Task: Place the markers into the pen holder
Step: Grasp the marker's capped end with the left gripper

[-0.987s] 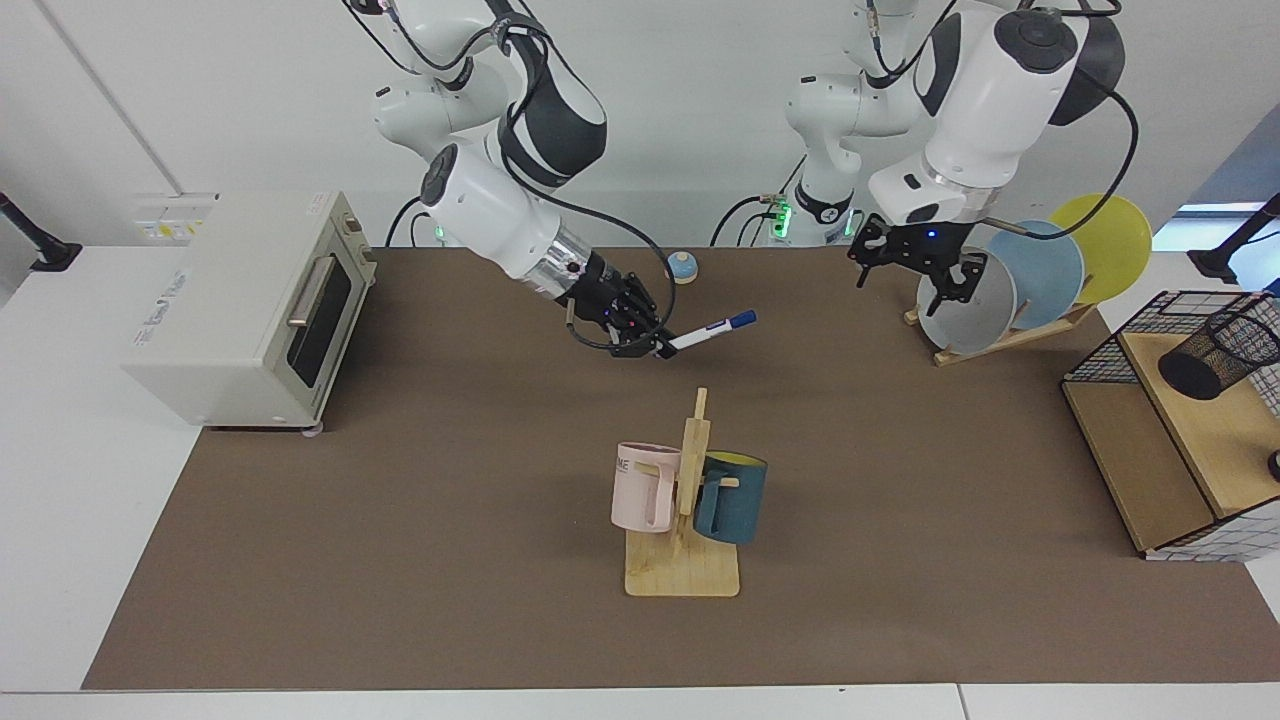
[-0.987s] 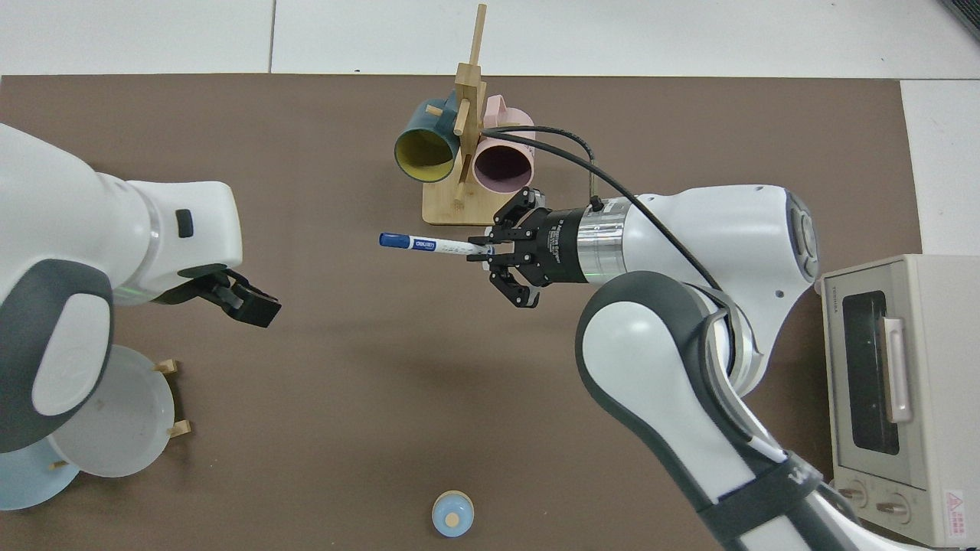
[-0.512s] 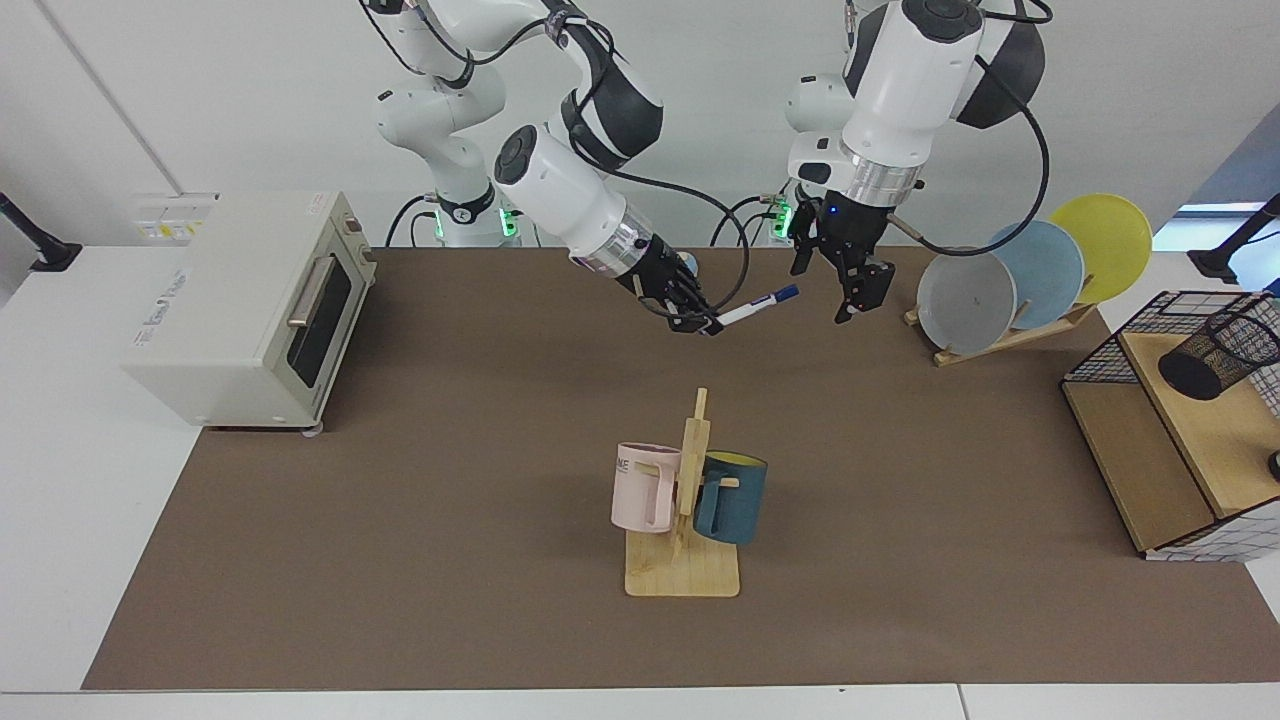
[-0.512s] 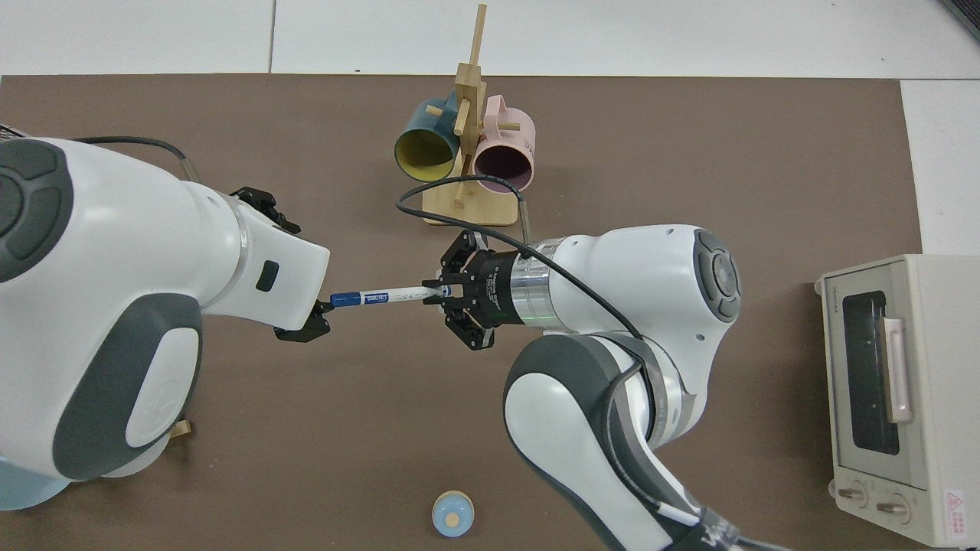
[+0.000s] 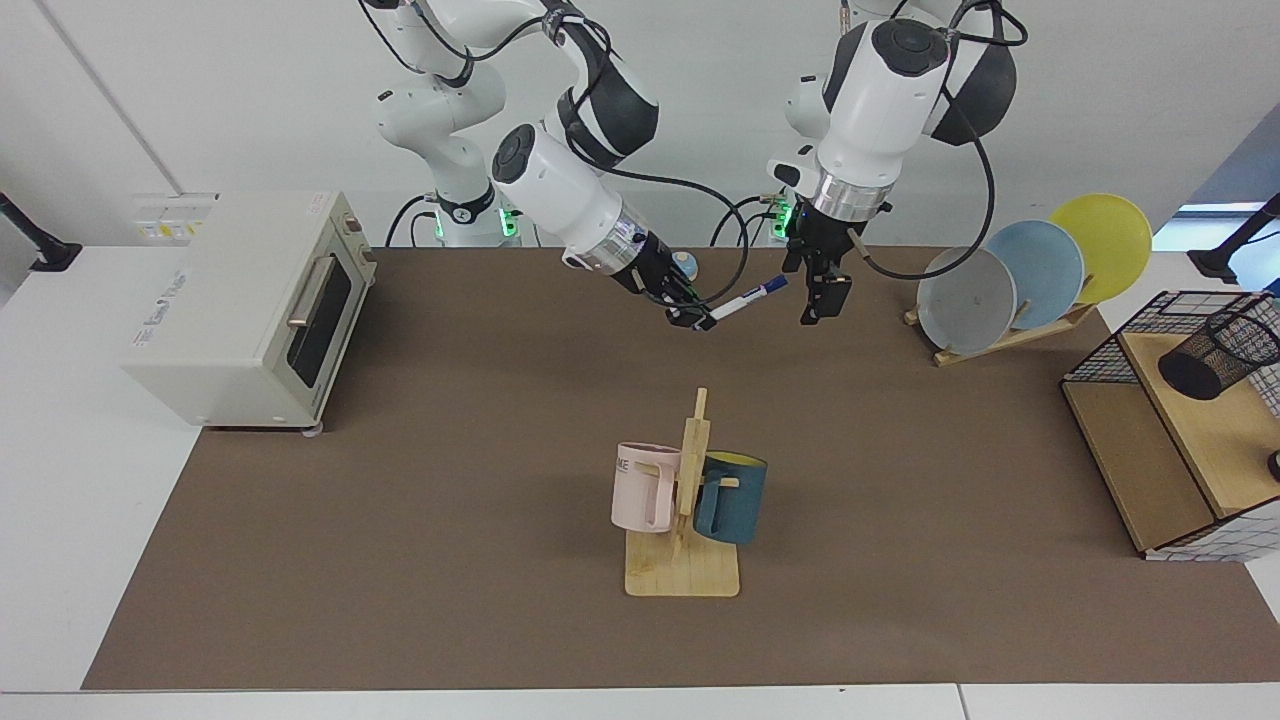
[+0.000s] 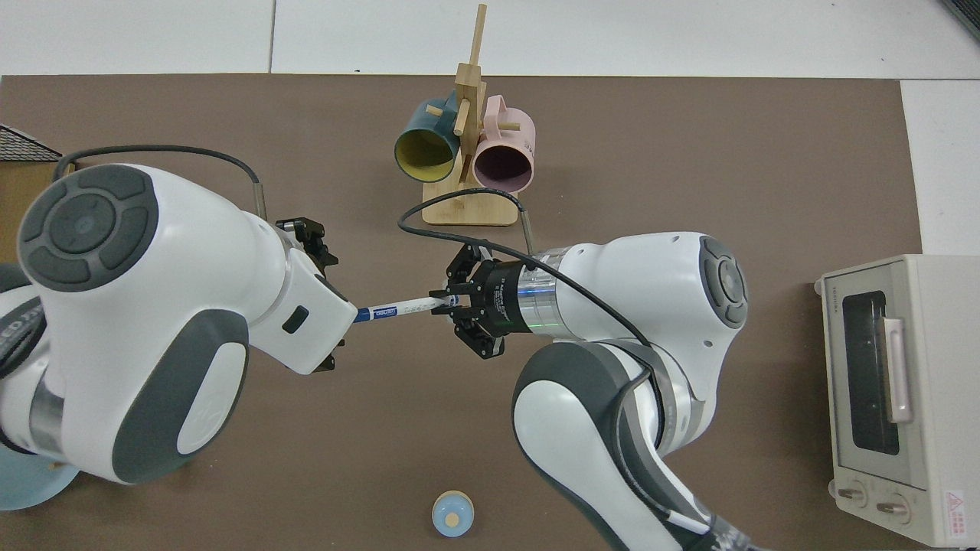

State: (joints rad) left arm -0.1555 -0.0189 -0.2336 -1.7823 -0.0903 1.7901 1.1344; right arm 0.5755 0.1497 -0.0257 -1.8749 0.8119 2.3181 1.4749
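Observation:
My right gripper (image 5: 703, 320) is shut on the white end of the marker (image 5: 745, 298) and holds it in the air over the back of the table. Its blue cap points up toward my left gripper (image 5: 820, 298). That gripper hangs fingers-down just past the cap, open, with nothing seen in its grip. In the top view the marker (image 6: 398, 308) runs from the right gripper (image 6: 444, 304) under the left arm's wrist (image 6: 306, 314), which hides the cap's tip. The pen holder (image 5: 1215, 352) lies tilted on a wooden shelf at the far left.
A wire-grid basket frame (image 5: 1100, 352) surrounds the wooden shelf. Plates on a rack (image 5: 1010, 280) stand to the left of the left gripper. A mug rack (image 5: 685, 520) with pink and blue mugs is mid-table. A toaster oven (image 5: 250, 300) sits on the other side. A small blue knob (image 6: 452, 514) lies near the arm bases.
The right arm carried the marker back and toward the left arm. The left gripper swung away from the plates, turned fingers-down and closed in on the marker's cap.

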